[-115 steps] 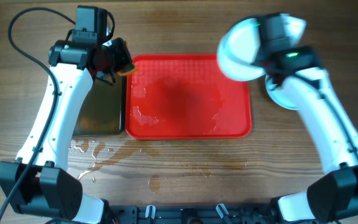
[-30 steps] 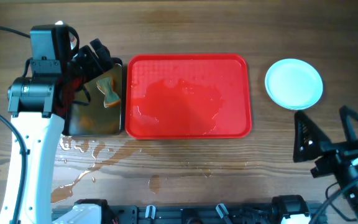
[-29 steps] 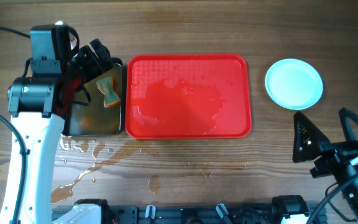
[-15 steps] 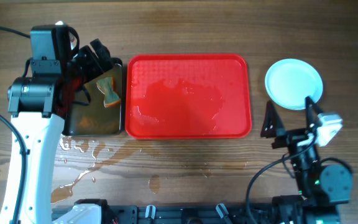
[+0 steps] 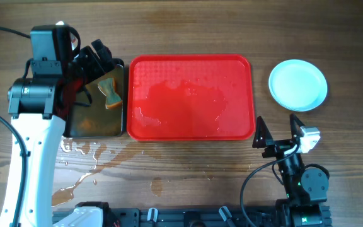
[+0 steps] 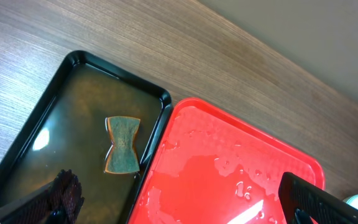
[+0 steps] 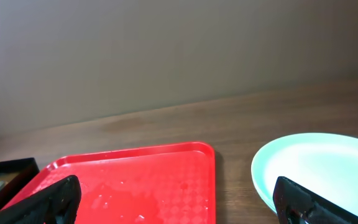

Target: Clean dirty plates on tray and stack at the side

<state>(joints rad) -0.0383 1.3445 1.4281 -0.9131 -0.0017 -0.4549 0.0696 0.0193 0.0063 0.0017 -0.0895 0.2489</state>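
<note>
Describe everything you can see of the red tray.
The red tray is a large rectangular plastic-looking tray with rounded corners, a raised rim and a finely textured floor. It lies flat on the wooden table, holding only water pools and droplets. Its left edge runs close beside the black tray.

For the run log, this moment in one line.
tray: wet, bare | plates: right of tray | left gripper: open | right gripper: open
</note>
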